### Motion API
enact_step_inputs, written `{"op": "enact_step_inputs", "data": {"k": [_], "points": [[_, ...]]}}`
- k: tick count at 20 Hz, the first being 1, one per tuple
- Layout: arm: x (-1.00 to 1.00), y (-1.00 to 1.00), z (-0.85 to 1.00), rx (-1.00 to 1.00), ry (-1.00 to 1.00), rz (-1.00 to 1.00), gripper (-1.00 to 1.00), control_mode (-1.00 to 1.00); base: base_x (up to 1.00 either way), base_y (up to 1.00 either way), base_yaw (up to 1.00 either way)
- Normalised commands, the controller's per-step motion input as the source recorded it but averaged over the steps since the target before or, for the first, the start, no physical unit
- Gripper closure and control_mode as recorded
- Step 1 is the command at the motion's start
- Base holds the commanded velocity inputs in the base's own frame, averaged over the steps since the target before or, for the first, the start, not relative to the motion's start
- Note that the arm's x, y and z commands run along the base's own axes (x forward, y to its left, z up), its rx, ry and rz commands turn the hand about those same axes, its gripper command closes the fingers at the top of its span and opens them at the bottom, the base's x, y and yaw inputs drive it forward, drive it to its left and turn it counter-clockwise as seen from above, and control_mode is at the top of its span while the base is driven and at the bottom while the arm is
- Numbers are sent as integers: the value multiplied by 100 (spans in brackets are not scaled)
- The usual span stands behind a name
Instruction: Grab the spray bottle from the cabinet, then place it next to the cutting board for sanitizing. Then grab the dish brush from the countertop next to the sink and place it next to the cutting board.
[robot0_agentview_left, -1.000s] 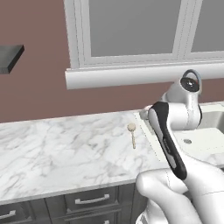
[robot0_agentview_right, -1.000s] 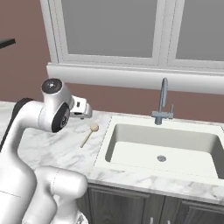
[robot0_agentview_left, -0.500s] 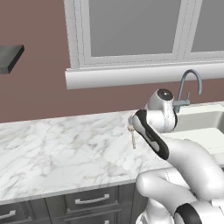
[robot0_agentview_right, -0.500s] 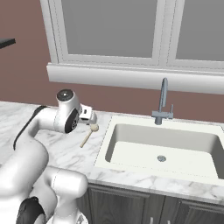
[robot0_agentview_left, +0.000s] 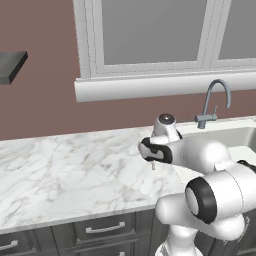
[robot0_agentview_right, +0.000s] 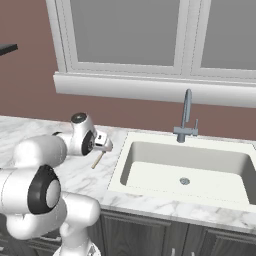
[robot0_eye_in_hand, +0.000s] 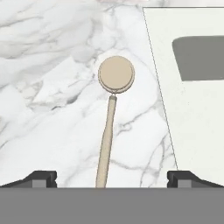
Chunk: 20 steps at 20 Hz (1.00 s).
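Observation:
The dish brush lies flat on the white marble countertop, its round cream head pointing away from me and its thin handle running back between my fingers. My gripper is open, with one dark fingertip on each side of the handle's near end and a wide gap to it. In the right base view the hand hangs low over the brush handle, just left of the sink. The spray bottle and the cutting board are out of view.
The sink's pale rim runs close along the right of the brush. A chrome gooseneck faucet stands behind the basin under the window sill. A dark grey shelf juts in at the far left.
The hand has swung left from above the sink's edge and dropped low over the brush. The brush itself has not moved.

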Motion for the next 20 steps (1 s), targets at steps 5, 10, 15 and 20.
{"op": "enact_step_inputs", "data": {"k": [5, 10, 15, 20], "points": [[28, 0, -32, 0, 20, -9, -100, -100, 0, 0, 0], [18, 0, -21, 0, 20, -3, -100, -100, 0, 0, 0], [24, 0, -33, 0, 14, 0, -100, -100, 0, 0, 0], [31, 0, -40, 0, 11, 0, -100, -100, 0, 0, 0]]}}
